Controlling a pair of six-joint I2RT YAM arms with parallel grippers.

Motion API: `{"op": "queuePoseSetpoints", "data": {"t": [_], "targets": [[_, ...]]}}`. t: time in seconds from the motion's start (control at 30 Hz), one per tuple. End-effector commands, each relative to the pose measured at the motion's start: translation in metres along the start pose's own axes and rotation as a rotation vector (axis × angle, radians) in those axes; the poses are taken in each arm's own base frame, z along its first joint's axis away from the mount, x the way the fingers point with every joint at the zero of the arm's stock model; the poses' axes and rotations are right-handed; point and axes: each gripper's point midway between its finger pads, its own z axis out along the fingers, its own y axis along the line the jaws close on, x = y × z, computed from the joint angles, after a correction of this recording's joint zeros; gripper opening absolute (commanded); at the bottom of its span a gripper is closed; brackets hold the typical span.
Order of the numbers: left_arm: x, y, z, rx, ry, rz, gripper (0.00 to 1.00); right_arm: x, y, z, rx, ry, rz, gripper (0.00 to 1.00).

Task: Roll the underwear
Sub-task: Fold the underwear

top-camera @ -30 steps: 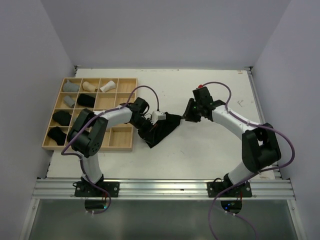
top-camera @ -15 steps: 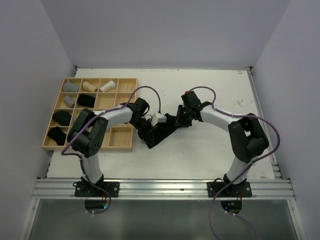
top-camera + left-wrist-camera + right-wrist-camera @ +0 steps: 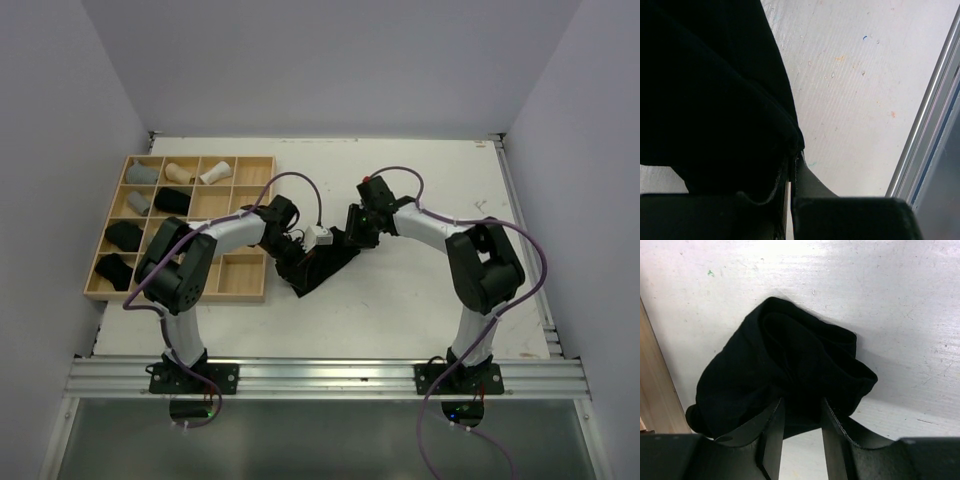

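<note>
Lying pinched in left gripper [image 3: 792, 162], between right gripper [image 3: 801, 407] tips: black underwear [image 3: 785, 360].

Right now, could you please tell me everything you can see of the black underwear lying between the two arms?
The black underwear is soft, matte cloth, crumpled into loose folds, not yet a neat roll. It lies on the white table, just right of the wooden tray. The left fingers are shut on one edge; the right fingers stand apart astride another fold.
</note>
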Motion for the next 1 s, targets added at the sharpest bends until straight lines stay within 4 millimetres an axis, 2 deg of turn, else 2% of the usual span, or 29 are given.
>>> {"op": "queuePoseSetpoints", "data": {"t": [0.0,0.27,0.43,0.53,0.63,0.97], "targets": [[0.083,0.039,0.014,-0.157,0.303,-0.025,0.03,-0.008,0.002,0.001,0.003,-0.009,-0.025,0.38],[0.08,0.041,0.015,-0.161,0.299,-0.025,0.03,0.002,-0.002,-0.007,0.007,0.007,-0.033,0.29],[0.081,0.04,0.014,-0.16,0.3,-0.028,0.03,0.001,-0.001,-0.013,0.005,-0.004,-0.04,0.24],[0.081,0.04,0.015,-0.16,0.3,-0.029,0.03,-0.001,0.0,-0.013,0.005,-0.01,-0.043,0.13],[0.081,0.04,0.015,-0.157,0.301,-0.029,0.03,-0.007,-0.001,-0.013,0.013,-0.022,-0.052,0.0],[0.083,0.039,0.015,-0.157,0.3,-0.036,0.03,-0.044,-0.013,-0.034,0.043,-0.104,-0.029,0.0]]}}
